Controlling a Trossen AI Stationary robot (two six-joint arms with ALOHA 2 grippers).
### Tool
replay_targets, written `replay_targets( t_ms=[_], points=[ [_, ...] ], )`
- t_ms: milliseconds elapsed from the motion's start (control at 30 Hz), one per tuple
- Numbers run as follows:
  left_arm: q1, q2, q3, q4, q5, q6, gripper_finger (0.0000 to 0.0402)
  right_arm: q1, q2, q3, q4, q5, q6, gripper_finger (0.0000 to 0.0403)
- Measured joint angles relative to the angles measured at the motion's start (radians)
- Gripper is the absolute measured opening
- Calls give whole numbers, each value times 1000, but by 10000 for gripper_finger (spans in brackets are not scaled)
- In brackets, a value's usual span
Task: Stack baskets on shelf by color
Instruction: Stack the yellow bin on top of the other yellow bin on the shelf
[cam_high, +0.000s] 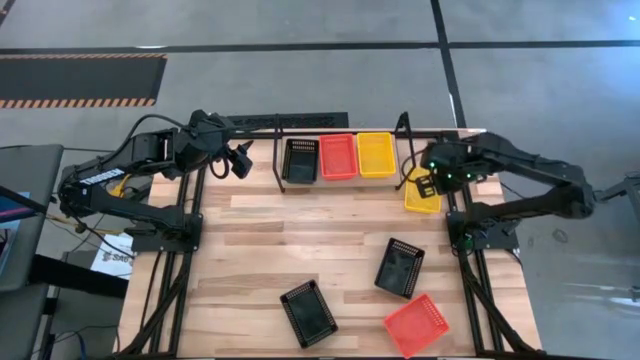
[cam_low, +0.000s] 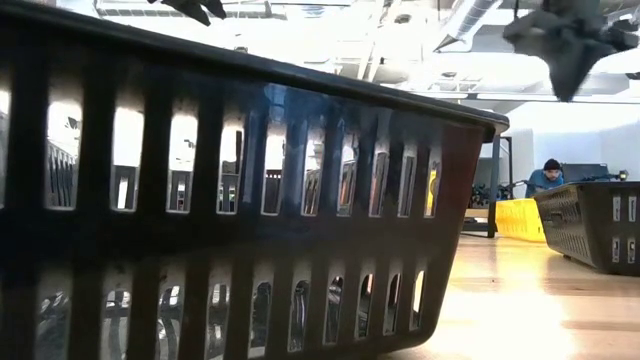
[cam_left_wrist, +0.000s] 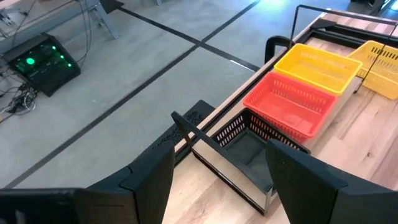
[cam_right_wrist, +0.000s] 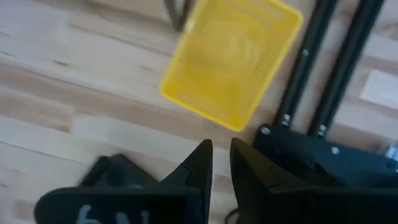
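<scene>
Right pincer (cam_right_wrist: 221, 163), jaws narrow and empty, hovers above the loose yellow basket (cam_high: 421, 190) beside the shelf (cam_high: 340, 132), where black, red and yellow starters sit, while three baskets wait on the bench (cam_high: 260, 250).

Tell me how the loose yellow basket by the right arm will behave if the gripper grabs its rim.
The yellow basket is thin slotted plastic, so probably light, and its rim may flex. Held by one edge, it would likely hang tilted. It lies flat on smooth wood, so a nudge from the right gripper should slide it, not tip it.
</scene>
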Motion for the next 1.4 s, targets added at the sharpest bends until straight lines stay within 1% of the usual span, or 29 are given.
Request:
replay_targets(
  t_ms=[200, 333, 467, 667, 733, 800, 933, 1133, 1167, 1267, 1333, 1400],
  points=[
    [0, 0, 0, 0, -6, 0, 242, -1, -75, -147, 2, -16, 83, 77],
    [0, 0, 0, 0, -36, -1, 242, -1, -107, -222, 2, -53, 119, 96],
    [1, 0, 0, 0, -38, -16, 242, -1, -110, -282, 24, -75, 123, 136],
    [1, 0, 0, 0, -38, -24, 242, -38, -108, -356, 112, -68, 116, 220],
    [1, 0, 0, 0, -38, -25, 242, -61, -108, -374, 143, -49, 115, 240],
    [1, 0, 0, 0, -38, -25, 242, -90, -101, -380, 141, -45, 99, 250],
    [1, 0, 0, 0, -38, -25, 242, -150, -81, -382, 139, -40, 80, 254],
    [1, 0, 0, -6, -38, -25, 242, -241, -37, -381, 148, -49, 70, 245],
    [1, 0, 0, -6, -38, -24, 242, -258, -28, -381, 154, -67, 65, 244],
    [1, 0, 0, -6, -37, -19, 242, -307, -9, -381, 197, -180, 5, 240],
    [1, 0, 0, -6, -37, -17, 242, -330, 0, -380, 267, -238, -35, 237],
    [1, 0, 0, -6, -37, -16, 242, -338, 6, -380, 357, -263, -42, 234]
  ],
)
